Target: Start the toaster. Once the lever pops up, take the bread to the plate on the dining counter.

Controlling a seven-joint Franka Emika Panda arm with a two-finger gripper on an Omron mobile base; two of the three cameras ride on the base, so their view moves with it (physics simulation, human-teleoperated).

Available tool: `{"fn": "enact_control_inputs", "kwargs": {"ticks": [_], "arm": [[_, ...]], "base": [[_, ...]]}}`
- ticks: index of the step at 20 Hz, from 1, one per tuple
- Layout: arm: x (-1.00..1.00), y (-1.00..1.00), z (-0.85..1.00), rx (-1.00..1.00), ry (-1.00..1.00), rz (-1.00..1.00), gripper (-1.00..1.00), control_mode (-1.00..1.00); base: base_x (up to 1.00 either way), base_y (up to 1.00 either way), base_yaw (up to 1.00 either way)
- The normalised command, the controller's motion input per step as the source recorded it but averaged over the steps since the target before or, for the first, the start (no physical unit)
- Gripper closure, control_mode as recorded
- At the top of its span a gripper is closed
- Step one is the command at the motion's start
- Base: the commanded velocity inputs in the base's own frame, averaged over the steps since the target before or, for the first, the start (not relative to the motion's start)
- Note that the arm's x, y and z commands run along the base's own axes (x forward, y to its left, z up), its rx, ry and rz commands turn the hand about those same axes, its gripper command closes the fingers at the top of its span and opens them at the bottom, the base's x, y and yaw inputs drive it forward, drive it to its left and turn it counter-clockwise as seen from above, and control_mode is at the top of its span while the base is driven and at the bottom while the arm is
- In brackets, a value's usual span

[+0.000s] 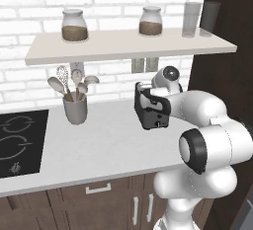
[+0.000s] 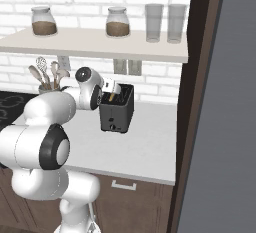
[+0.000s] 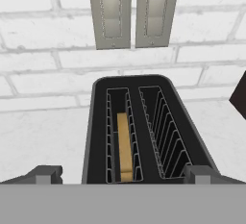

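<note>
Hand view: gripper (image 3: 123,174) spread wide, nothing held, its two dark tips sitting either side of the toaster (image 3: 144,127), looking down into the top slots. Bread (image 3: 125,146) sits on edge in the left slot, low inside, right slot bare wire. Two switch plates (image 3: 132,11) on the white brick wall behind. Right base view: gripper (image 2: 111,88) just above toaster's (image 2: 117,111) rear left top edge; bit of bread (image 2: 110,97) visible at the slot. Toaster stands on white tabletop (image 2: 145,147), near the wall. Left base view: utensil cup (image 1: 75,108) w/ spoons + whisk to toaster's (image 1: 150,108) left, cooktop (image 1: 22,142) further left. Shelf (image 1: 123,46) above w/ two jars, two glasses.
</note>
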Motion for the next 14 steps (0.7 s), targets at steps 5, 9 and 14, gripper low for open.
{"fn": "enact_control_inputs", "kwargs": {"ticks": [5, 9, 14], "arm": [[0.00, 0.00, 0.00, 0.00, 0.00, 0.00, -1.00, -1.00], [0.00, 0.00, 0.00, 0.00, 0.00, 0.00, -1.00, -1.00], [0.00, 0.00, 0.00, 0.00, 0.00, 0.00, -1.00, -1.00]], "base": [[0.00, 0.00, 0.00], [0.00, 0.00, 0.00], [0.00, 0.00, 0.00]]}}
